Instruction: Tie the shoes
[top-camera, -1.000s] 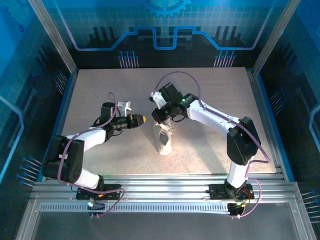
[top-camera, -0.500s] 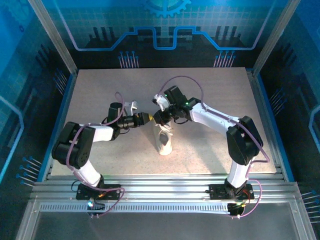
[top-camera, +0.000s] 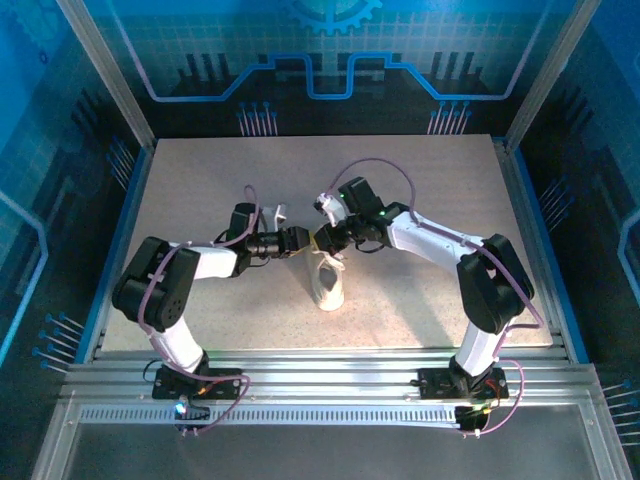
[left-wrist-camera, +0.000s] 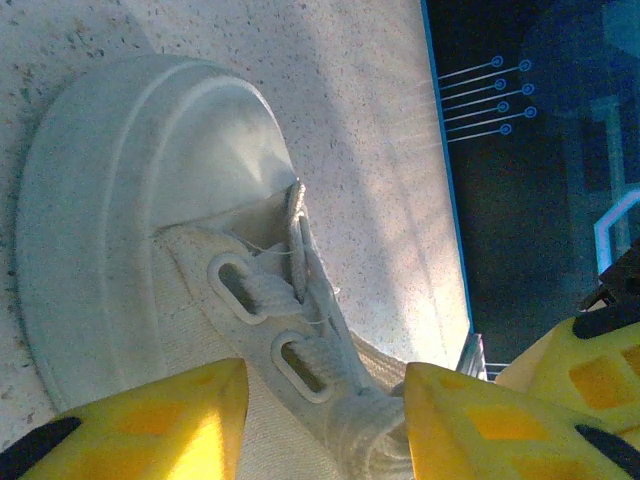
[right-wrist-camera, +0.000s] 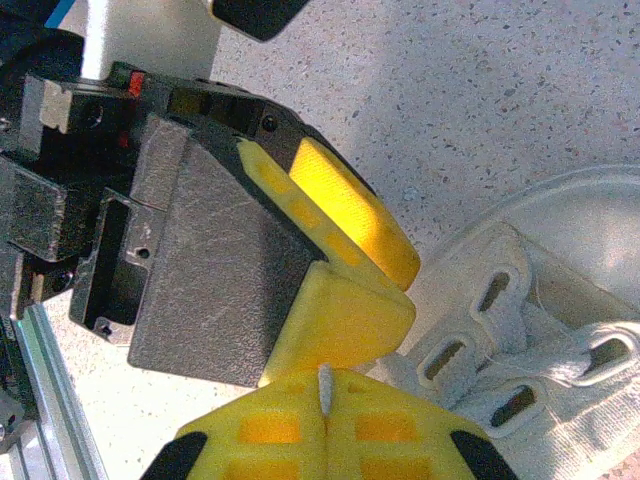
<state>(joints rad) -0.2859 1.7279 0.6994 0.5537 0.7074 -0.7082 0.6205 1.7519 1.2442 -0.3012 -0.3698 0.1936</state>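
White sneaker (top-camera: 327, 285) is sitting mid-table (top-camera: 200, 180), toe facing away from the arms' bases. Right gripper (right-wrist-camera: 325, 392) jaws are clenching a lace (right-wrist-camera: 324, 377), likely tensioning it; left gripper (left-wrist-camera: 320, 420) jaws are parted, straddling the laces (left-wrist-camera: 300, 250), probably to grab.

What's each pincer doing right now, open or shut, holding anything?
Left pincer: open, straddling the sneaker at its laced upper, gripping nothing.
Right pincer: closed, a sliver of white lace pinched between its pads.
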